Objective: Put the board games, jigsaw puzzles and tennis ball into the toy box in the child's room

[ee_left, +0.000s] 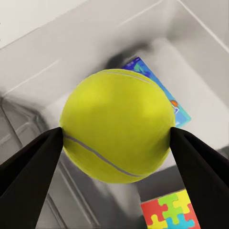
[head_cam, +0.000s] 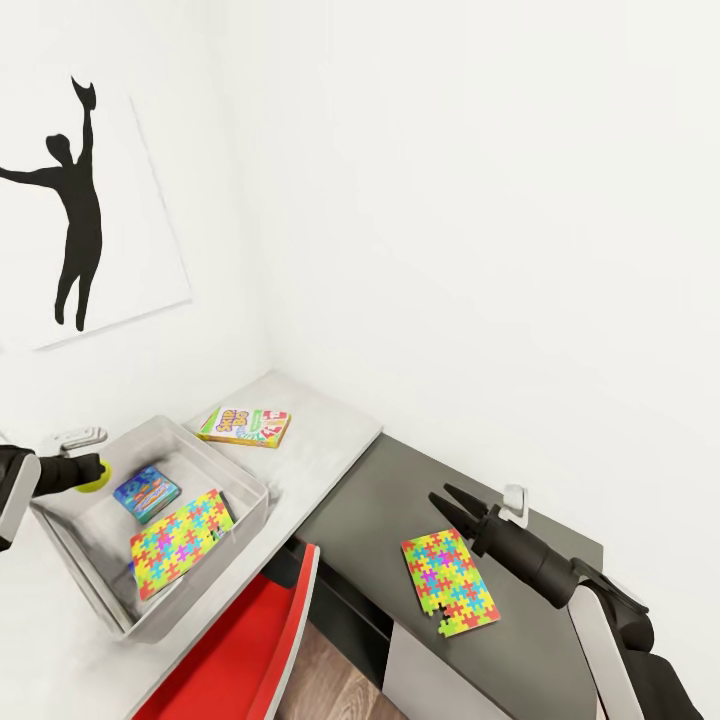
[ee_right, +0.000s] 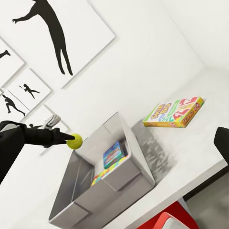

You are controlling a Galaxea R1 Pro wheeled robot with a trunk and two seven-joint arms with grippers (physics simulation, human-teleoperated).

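My left gripper [head_cam: 97, 477] is shut on the yellow-green tennis ball [ee_left: 117, 126], held over the far left end of the light grey toy box [head_cam: 205, 592]. Inside the box lie a blue board game [head_cam: 147, 493] and a bright jigsaw puzzle [head_cam: 180, 540]. A green-red-yellow board game [head_cam: 245, 425] lies on the light grey table top [head_cam: 320, 440] behind the box. The second jigsaw puzzle [head_cam: 449, 583] lies flat on the lower dark grey section. My right gripper [head_cam: 441, 497] hovers open just above that puzzle's far edge, holding nothing. The right wrist view takes in the toy box [ee_right: 119, 183] and the tennis ball [ee_right: 74, 141].
A red chair [head_cam: 250, 640] is tucked under the desk just in front of the toy box. A small white piece at my right gripper is part of my arm. White walls close off the desk at the back, with black silhouette pictures [head_cam: 75, 200] on the left one.
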